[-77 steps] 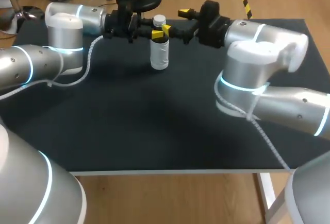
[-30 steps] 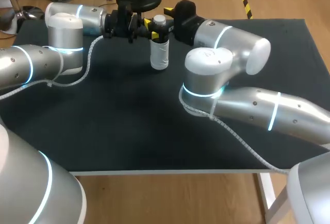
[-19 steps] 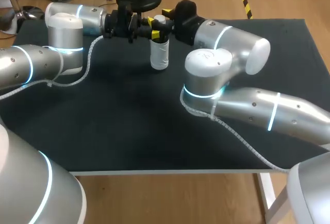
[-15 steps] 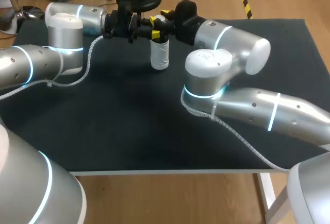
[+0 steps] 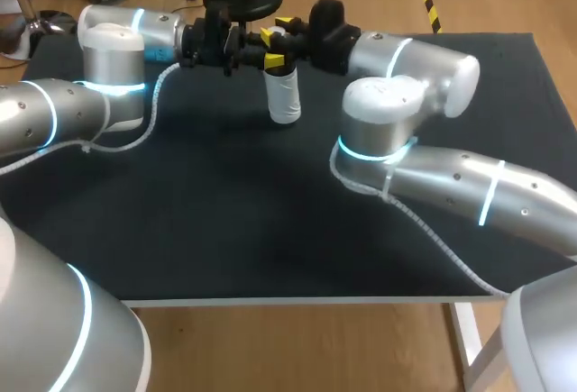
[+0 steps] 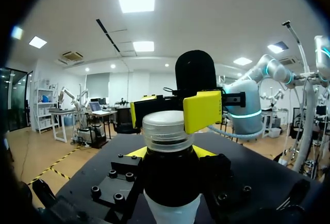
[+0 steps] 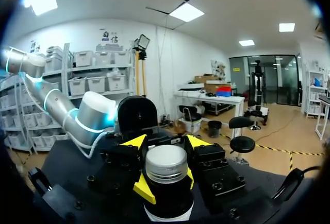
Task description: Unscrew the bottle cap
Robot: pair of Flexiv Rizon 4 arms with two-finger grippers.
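**A:** Any writing on the bottle (image 5: 286, 99)?

**B:** None that I can read. Its body is white, with a black band round the shoulder and neck. Any print is too small to make out. The cap (image 6: 164, 128) is silvery, with fine ribs round its side.

**A:** Where does it stand?

**B:** At the far side of the table (image 5: 180, 221), about midway across. It is upright or nearly so, with its base down at the surface. In the head view the cap is hidden among the fingers.

**A:** And the left gripper (image 6: 170, 153)?

**B:** It comes in from the left, lying level above the table. It is clamped on the bottle's black neck just under the cap. A yellow tip shows at each side of the neck, so the fingers stand only as far apart as the neck is wide.

**A:** The right gripper (image 7: 166, 149)?

**B:** It faces the left one from the other side, a little higher. Its fingers stand at the two sides of the cap and touch it. It has hold of the cap and is open no wider than the cap.

**A:** The surface?

**B:** A black, matte top with a pale front edge. The left arm (image 5: 108, 59) and right arm (image 5: 406, 68) reach over it. Both are silver, with glowing light-blue rings at the joints.
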